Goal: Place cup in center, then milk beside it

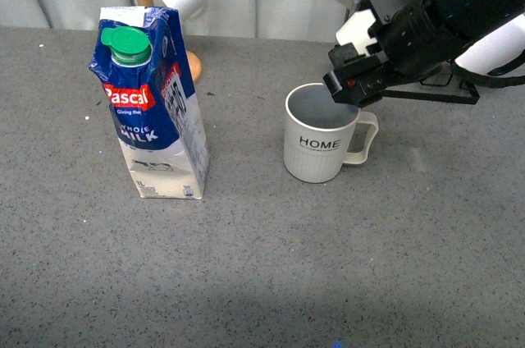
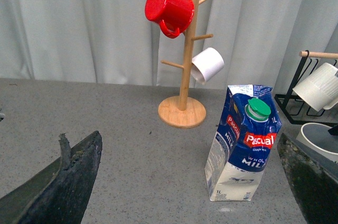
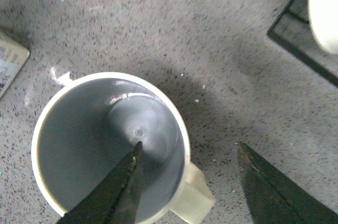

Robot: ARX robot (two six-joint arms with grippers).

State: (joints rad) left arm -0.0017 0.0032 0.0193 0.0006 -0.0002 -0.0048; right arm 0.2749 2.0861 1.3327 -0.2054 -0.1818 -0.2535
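Straight ahead in the front view, we see the cream-white ribbed mug lettered "HOME" standing upright on the grey speckled desk, its loop handle turned to the right. The tall blue-and-white Pascal milk carton with a green screw cap stands upright well to its left, apart from it. The right end effector hangs over the mug's rear rim.

From the left wrist view, the left end effector is released, its two dark fingers spread wide with nothing between them. Beyond them we see the carton, and behind it a wooden mug tree carrying a red mug and a smooth white mug.

Looking down through the right wrist view, the right end effector is released too. One finger dips inside the mug's grey interior while the other stays outside, past the handle, so the wall lies between them unclamped.
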